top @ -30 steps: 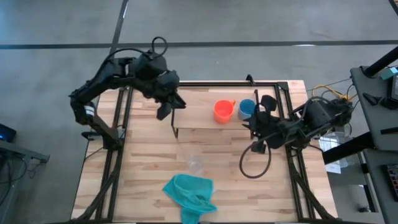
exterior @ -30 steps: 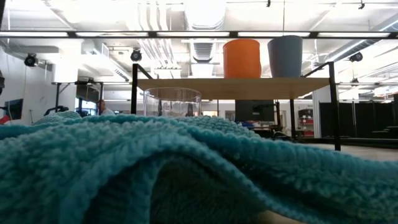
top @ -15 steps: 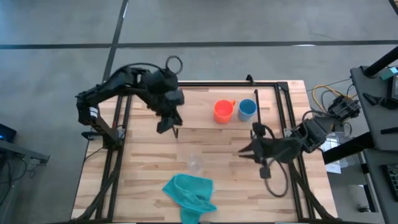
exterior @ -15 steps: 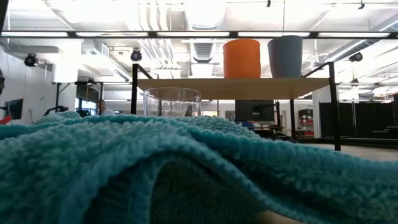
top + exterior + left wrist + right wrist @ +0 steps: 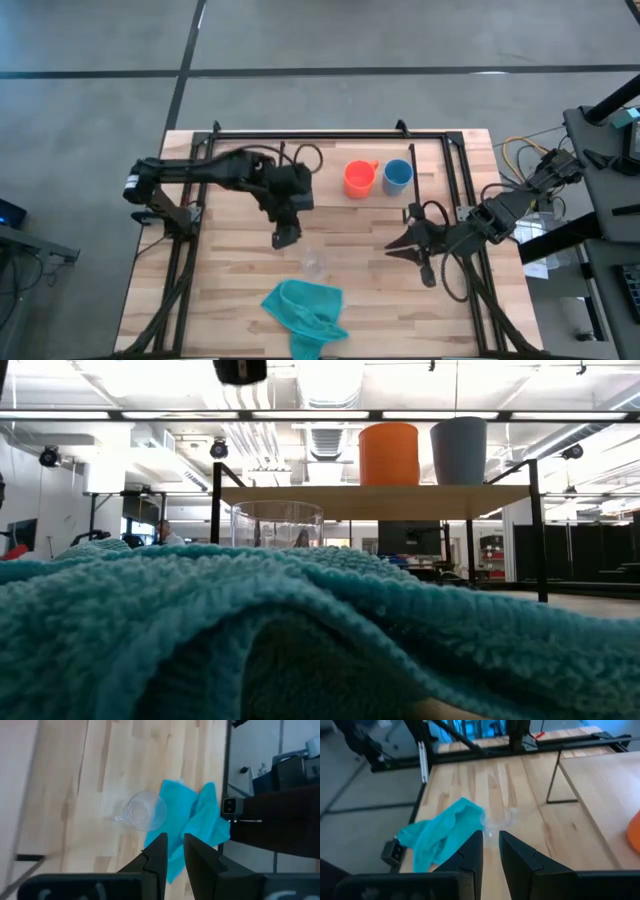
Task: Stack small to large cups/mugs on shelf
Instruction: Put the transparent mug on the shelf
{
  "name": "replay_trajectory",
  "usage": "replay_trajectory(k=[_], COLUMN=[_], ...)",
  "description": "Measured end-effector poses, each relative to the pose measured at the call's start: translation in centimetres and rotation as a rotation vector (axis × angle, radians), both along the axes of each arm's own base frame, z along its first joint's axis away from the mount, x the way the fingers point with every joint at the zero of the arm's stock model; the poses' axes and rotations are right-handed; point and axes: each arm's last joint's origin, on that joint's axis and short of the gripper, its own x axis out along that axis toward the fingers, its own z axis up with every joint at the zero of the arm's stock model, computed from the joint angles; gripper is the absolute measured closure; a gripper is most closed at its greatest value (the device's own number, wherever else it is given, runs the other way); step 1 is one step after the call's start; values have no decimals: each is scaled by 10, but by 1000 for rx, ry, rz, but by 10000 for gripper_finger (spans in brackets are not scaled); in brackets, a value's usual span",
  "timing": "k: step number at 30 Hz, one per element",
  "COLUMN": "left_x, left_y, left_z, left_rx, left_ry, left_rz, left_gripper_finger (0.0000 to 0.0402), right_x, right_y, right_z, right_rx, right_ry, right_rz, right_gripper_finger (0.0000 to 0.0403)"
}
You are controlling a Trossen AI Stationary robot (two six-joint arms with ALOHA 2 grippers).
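Note:
The orange mug [image 5: 358, 178] and the blue cup [image 5: 397, 176] stand side by side, upright, on the light-wood shelf [image 5: 320, 165]; the low view shows the orange mug [image 5: 388, 455] and blue cup [image 5: 458, 450] on the shelf board [image 5: 300, 501]. The clear glass cup [image 5: 314, 263] stands on the tabletop in front of the shelf, beside the teal cloth [image 5: 305, 310]. My left gripper [image 5: 283, 240] hovers slightly open just left of and beyond the glass cup [image 5: 146, 810]. My right gripper [image 5: 390, 246] is slightly open, to the cup's right, pointing left.
The teal cloth [image 5: 192, 825] lies bunched at the table's near edge, close to the glass cup [image 5: 500, 817], and fills the low view's foreground [image 5: 300, 640]. The shelf's black wire legs [image 5: 552, 777] stand between the arms. Bare wood lies left of the cup.
My left gripper has swung from the shelf's far left corner toward the near edge and down, ending beside the glass cup. My right gripper has drawn back from the blue cup on the shelf toward the near edge and turned to point left. The cups have stayed put.

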Motion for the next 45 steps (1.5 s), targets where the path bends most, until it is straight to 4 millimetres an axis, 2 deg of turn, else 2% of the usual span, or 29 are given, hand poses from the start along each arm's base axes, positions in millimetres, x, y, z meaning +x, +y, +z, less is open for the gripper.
replay_trajectory(k=[6, 12, 19, 27, 34, 42, 45], left_x=[6, 13, 26, 18, 19, 14, 13], left_y=[-1, -5, -11, -19, -16, -20, -21], left_z=[-45, -77, -82, -97, -109, -124, -128], left_rx=[-3, -26, -13, 130, 213, 196, 148], left_ry=[96, 99, -76, -86, -108, -53, -15], left_rz=[19, 51, -6, -266, -286, -295, -226], left_gripper_finger=[353, 353, 353, 353, 353, 353, 353], right_x=[-2, -3, -3, -3, -2, -1, -1], right_y=[-1, -2, -2, -2, -2, -1, -1], right_z=[-5, -2, -2, -1, -1, 3, 3], right_rx=[66, 74, 73, 71, 76, 101, 101], right_ry=[-88, -97, -98, -99, -107, -143, -142], right_rz=[-2, -3, -3, -5, -14, -14, -15], right_gripper_finger=[344, 344, 344, 344, 344, 344, 344])
